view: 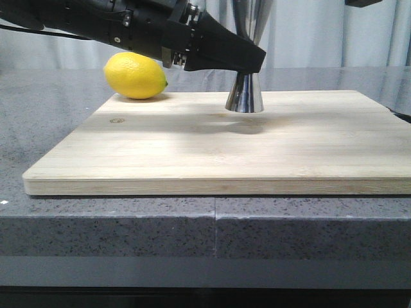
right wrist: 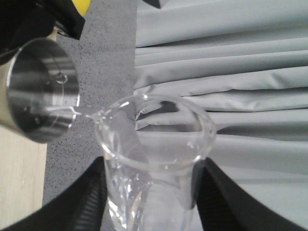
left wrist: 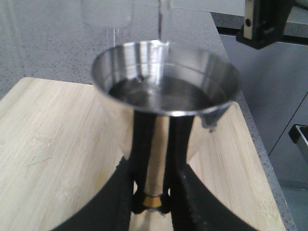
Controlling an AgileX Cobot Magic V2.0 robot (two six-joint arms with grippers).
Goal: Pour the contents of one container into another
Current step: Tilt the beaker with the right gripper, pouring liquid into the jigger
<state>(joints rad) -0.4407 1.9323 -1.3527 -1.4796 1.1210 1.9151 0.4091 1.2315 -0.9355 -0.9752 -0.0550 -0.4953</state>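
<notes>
The steel jigger [view: 244,95] is held upright just above the wooden board [view: 192,154]. My left gripper [view: 247,61] is shut on its waist, and the left wrist view shows the fingers [left wrist: 185,192] pinching at the gold band [left wrist: 153,201]. The jigger's top cup [left wrist: 163,82] holds clear liquid. My right gripper [right wrist: 151,192] is shut on the clear glass beaker [right wrist: 154,144], which is tilted with its lip toward the jigger [right wrist: 43,91]. A thin clear stream [left wrist: 163,19] runs from the lip into the cup. The beaker is out of the front view.
A yellow lemon [view: 135,75] lies at the board's back left corner, behind the left arm [view: 115,25]. The board sits on a grey speckled counter [view: 128,231] with grey curtains [right wrist: 231,57] behind. Part of the right arm [left wrist: 264,21] hangs above the jigger's right side.
</notes>
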